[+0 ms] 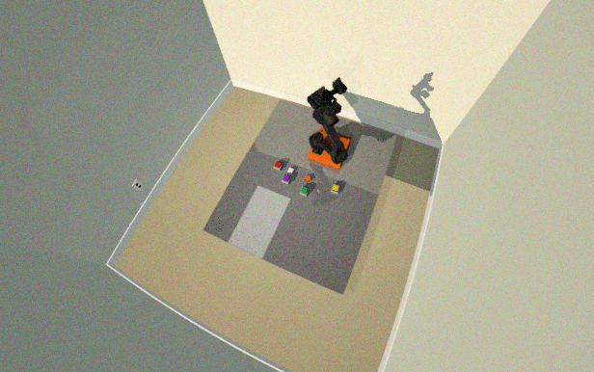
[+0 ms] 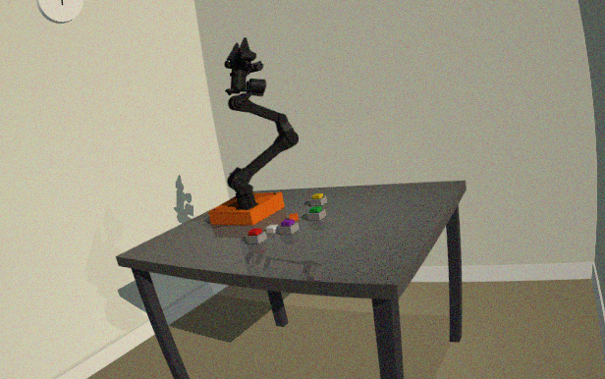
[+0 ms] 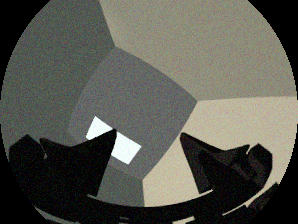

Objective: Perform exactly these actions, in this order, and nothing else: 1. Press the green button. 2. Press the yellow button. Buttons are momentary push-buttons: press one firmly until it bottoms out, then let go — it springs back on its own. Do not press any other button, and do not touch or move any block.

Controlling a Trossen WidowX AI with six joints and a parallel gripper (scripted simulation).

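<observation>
With its empty jaws [image 1: 339,86] [image 2: 241,46] spread wide and aimed upward, high above the orange base [image 1: 314,156] [image 2: 231,217], the arm probably keeps clear of the green button [image 1: 304,190] [image 2: 315,209] and yellow button [image 1: 336,188] [image 2: 318,196], both standing near that base on the bench [image 1: 309,260] [image 2: 373,236].

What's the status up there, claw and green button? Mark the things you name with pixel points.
Claw [image 1: 339,86] [image 2: 241,45] [image 3: 149,135] open, raised high, pointing up. Green button [image 1: 305,190] [image 2: 315,210] unpressed, well below. Nothing seen on top of it.
</observation>
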